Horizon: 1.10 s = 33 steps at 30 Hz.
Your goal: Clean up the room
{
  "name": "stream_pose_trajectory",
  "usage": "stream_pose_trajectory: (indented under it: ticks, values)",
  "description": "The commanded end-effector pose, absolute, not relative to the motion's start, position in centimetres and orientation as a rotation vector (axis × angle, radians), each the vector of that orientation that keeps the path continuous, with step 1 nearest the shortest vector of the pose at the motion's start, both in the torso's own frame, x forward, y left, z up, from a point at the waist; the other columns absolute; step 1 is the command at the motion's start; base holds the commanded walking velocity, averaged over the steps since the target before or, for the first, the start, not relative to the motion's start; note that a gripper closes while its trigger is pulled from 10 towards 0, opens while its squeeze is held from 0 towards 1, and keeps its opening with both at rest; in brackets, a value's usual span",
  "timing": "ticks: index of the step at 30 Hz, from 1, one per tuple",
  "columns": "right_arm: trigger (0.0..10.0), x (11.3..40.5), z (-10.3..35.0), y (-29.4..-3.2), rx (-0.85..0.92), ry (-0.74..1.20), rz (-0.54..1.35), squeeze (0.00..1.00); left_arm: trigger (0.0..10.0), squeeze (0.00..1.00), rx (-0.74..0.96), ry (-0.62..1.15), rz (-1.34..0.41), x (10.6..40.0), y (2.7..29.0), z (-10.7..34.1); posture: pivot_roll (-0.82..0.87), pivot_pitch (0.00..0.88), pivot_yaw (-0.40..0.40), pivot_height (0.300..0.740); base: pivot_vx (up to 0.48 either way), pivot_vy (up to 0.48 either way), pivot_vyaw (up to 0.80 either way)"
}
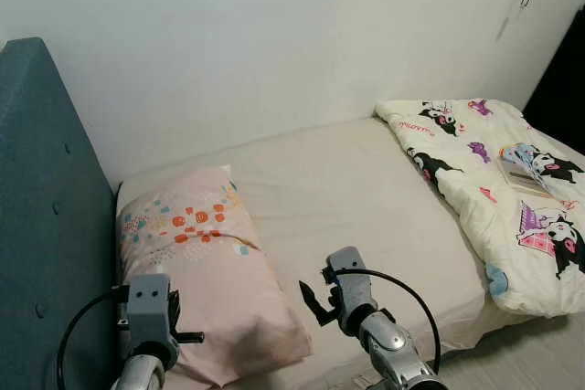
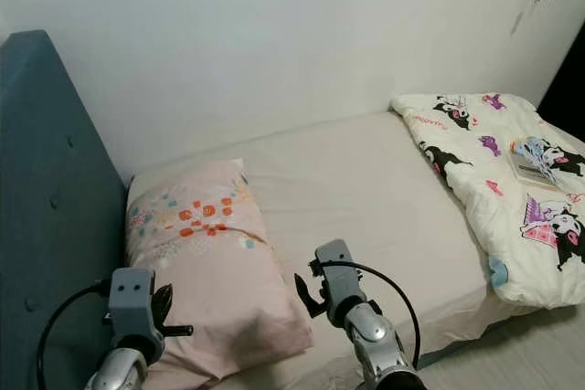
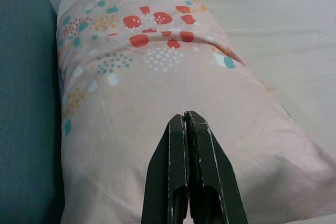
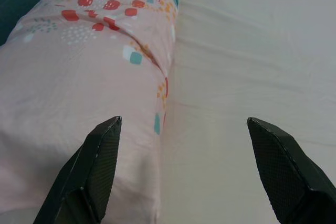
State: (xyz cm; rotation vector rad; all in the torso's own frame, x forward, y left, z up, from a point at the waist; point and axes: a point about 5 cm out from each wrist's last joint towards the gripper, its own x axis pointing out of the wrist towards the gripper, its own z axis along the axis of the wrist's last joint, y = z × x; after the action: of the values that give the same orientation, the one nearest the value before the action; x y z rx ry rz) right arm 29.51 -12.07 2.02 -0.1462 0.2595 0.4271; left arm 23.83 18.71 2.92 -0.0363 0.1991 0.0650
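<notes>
The headboard (image 1: 41, 226) stood at the far left, with the pillow (image 1: 206, 262) lying flat on the bed (image 1: 356, 198) just beside it, lengthwise and fairly square to the bed's edge. The left gripper (image 3: 188, 121) hovered over the near end of the pillow, its fingers (image 3: 176, 171) pressed together and holding nothing. The right gripper (image 4: 184, 145) hung right of the pillow's near corner, over the line where the pillow met the bare sheet, its fingers (image 4: 100, 166) spread wide and empty. Further right of the pillow, well apart from it, the quilt (image 1: 494, 189) lay bunched at the other end of the bed, leaving the middle of the sheet uncovered. A book (image 1: 521, 175) rested on top of the quilt.

Assessment: the pillow appeared to be in its place by the headboard. The quilt was not yet spread, and the book was not yet put away. The tidying was judged at an early stage, with most of the bed-making left.
</notes>
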Motion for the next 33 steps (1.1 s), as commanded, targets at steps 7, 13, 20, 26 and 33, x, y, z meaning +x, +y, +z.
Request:
stream_pose_trajectory:
  ticks: [7, 13, 20, 26, 33]
  values:
    - [10.0, 29.48, 1.88, -12.10, -0.121, 0.274, 0.422, 0.00, 10.0, 0.00, -0.065, 0.205, 0.061, 23.81, 18.24, 3.09, 0.02, 0.055, -0.043, 0.740, 0.000, -0.464, 0.00]
    - [10.0, 29.49, 1.89, -12.08, -0.121, 0.275, 0.424, 0.00, 10.0, 0.00, -0.066, 0.206, 0.062, 23.90, 18.29, 3.22, 0.02, 0.057, -0.044, 0.740, 0.000, -0.469, 0.00]
    - [10.0, 29.52, 1.94, -12.04, -0.117, 0.272, 0.425, 0.00, 10.0, 0.00, -0.071, 0.217, 0.060, 23.90, 18.25, 3.29, 0.02, 0.058, -0.044, 0.740, 0.000, -0.469, 0.00]
    - [10.0, 29.50, 1.96, -12.07, -0.117, 0.270, 0.426, 0.00, 10.0, 0.00, -0.067, 0.220, 0.056, 23.90, 18.23, 3.35, 0.02, 0.060, -0.044, 0.740, 0.000, -0.469, 0.00]
    - [10.0, 29.44, 1.92, -12.09, -0.112, 0.271, 0.425, 0.00, 10.0, 0.00, -0.061, 0.222, 0.054, 23.92, 18.28, 3.46, 0.02, 0.064, -0.043, 0.740, 0.000, -0.469, 0.00]
